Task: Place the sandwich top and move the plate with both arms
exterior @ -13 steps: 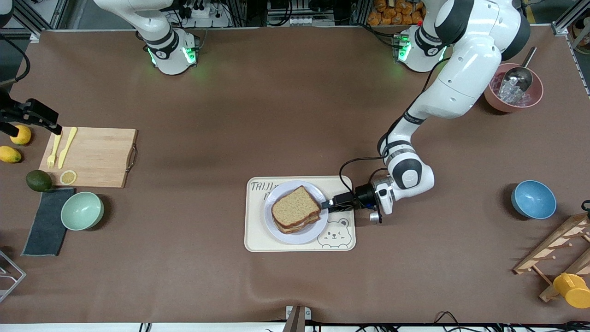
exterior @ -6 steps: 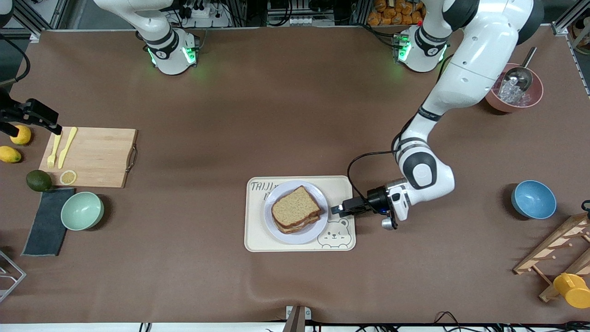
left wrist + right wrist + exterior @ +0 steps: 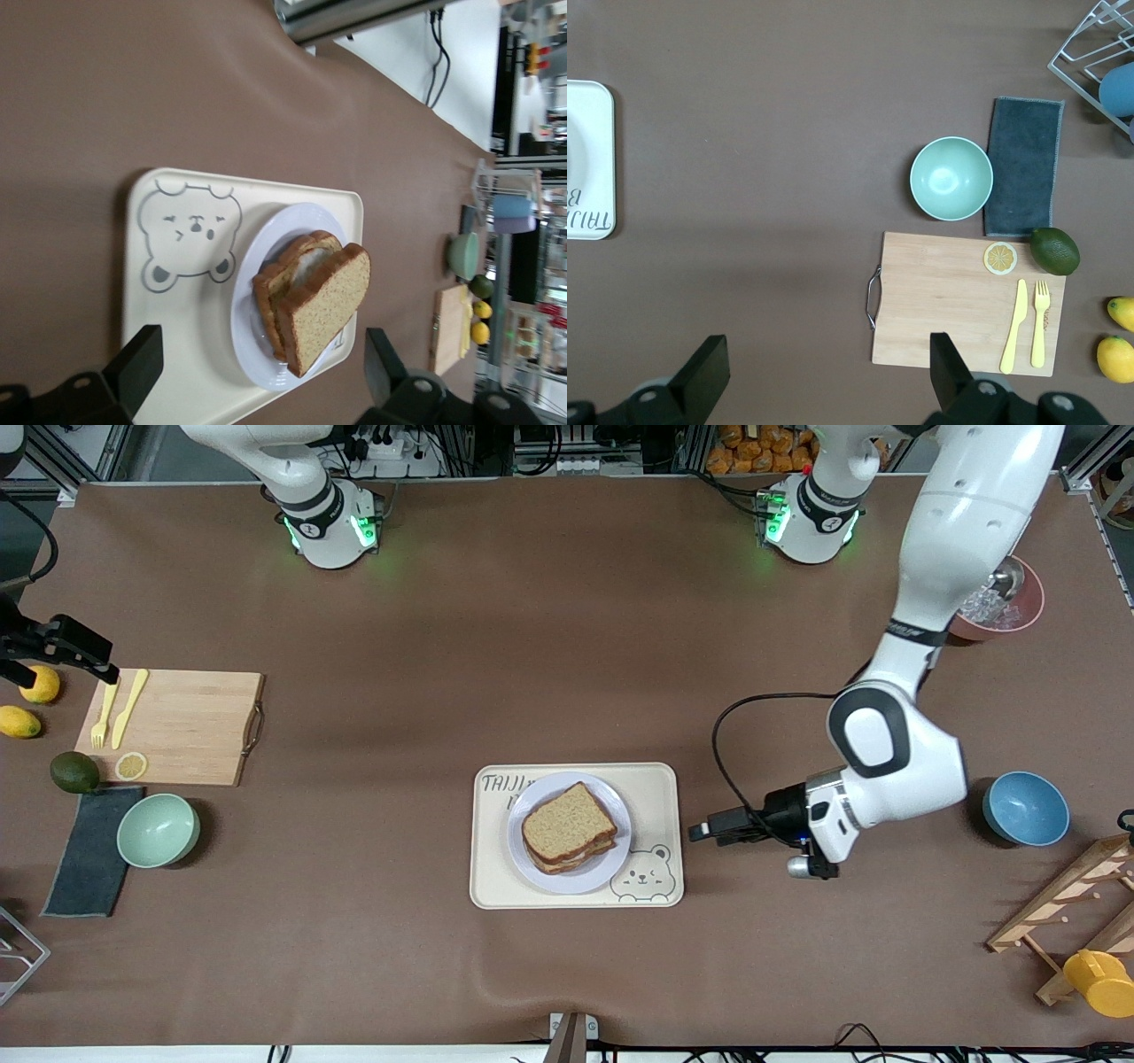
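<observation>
- Front view, starting at the right arm's end of the table: the right gripper hangs high over the cutting board, fingers spread wide, nothing in them, the arm waiting.
- Mid-table, the sandwich top sits on the stack, on the plate, on the bear tray.
- Just beside the tray, the left gripper points at the plate, fingers wide apart and empty.
- Blue bowl stands toward the left arm's end.
</observation>
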Controlling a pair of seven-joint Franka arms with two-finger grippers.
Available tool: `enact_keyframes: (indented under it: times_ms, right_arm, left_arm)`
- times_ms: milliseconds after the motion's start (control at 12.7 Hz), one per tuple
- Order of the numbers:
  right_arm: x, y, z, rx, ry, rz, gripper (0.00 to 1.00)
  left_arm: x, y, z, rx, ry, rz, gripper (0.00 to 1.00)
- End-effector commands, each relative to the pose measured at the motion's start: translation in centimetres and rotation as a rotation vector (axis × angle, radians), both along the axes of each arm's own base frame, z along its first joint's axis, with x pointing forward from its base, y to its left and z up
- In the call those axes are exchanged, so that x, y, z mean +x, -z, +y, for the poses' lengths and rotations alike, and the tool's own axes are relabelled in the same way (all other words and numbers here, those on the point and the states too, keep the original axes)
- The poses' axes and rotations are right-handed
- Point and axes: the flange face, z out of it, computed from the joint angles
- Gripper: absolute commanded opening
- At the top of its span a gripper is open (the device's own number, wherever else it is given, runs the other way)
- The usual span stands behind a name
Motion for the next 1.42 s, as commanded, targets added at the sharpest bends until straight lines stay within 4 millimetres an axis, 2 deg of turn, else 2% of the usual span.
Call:
enact_keyframes:
  times_ms: [0,236,472,630,787,945,1260,1339]
  right_arm:
    - [0.3,-0.3,0.2,-0.004,0.008,-0.003,1.0]
    - [0.3,-0.4,0.2,-0.004,0.007,-0.006,1.0]
    - [0.3,-0.2,0.2,-0.004,0.007,-0.003,1.0]
    - [0.6,0.3,0.9,-0.004,-0.003,0.006,1.0]
    - [0.7,0.2,1.0,-0.005,-0.005,0.0,1.0]
    - [0.7,0.2,0.9,-0.005,-0.003,-0.003,1.0]
    - [0.7,0.2,0.9,-0.007,-0.004,-0.004,1.0]
    - [0.7,0.2,0.6,-0.005,0.0,-0.003,1.0]
  left_arm:
    - [-1.2,-5.7,3.1,0.115,0.02,0.034,1.0]
    - [-1.5,-11.3,8.4,0.287,0.062,0.065,1.0]
    - [-2.1,-16.7,12.4,0.457,0.133,0.117,1.0]
    - [-3.6,-20.5,14.1,0.543,0.163,0.138,1.0]
    - [-5.5,-24.7,14.6,0.719,0.146,0.104,1.0]
    - [-6.9,-27.0,14.7,0.797,0.129,0.097,1.0]
    - [-8.7,-28.8,15.7,0.811,0.13,0.137,1.0]
    - [-9.4,-29.9,15.7,0.814,0.121,0.137,1.0]
